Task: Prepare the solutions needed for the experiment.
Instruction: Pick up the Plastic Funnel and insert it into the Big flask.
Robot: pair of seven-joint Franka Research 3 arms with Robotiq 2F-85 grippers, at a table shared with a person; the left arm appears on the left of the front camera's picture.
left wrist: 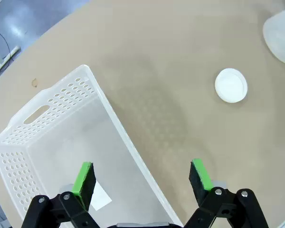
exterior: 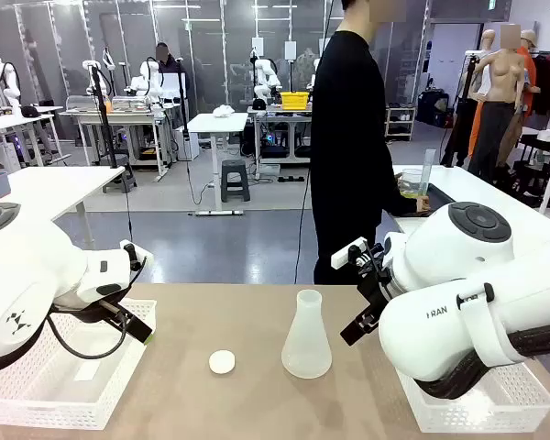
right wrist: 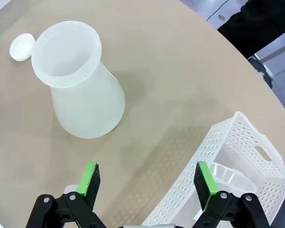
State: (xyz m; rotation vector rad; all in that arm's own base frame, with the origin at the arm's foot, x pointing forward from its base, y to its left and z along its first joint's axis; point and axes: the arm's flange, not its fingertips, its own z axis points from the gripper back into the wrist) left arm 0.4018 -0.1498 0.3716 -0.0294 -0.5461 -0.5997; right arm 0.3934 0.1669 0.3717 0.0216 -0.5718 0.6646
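your right gripper (right wrist: 146, 171) is released, jaws wide, holding nothing. it hangs over the bare tan surface (right wrist: 180, 71) between the frosted white conical plastic flask (right wrist: 80, 90) and the white perforated plastic basket (right wrist: 247, 137) on its outer side. the flask stands just ahead of the fingers and off to one side. it is upright, long axis vertical, mouth open to the top, and looks empty. your left gripper (left wrist: 142, 166) is released too and grasps nothing. it straddles the rim of the other white perforated basket (left wrist: 57, 109). a small round white cap (left wrist: 231, 85) lies flat between it and the flask. the right arm is clearly the nearer one to the flask.

the pale yellow-green liquid (exterior: 409, 192) is not on your surface. a faint patch of that colour shows on the white side table behind, by the tall clear cylinder (exterior: 427, 170) the person (exterior: 348, 137) is handling there. it is too small to be sure. any move probably waits on the person bringing it over.
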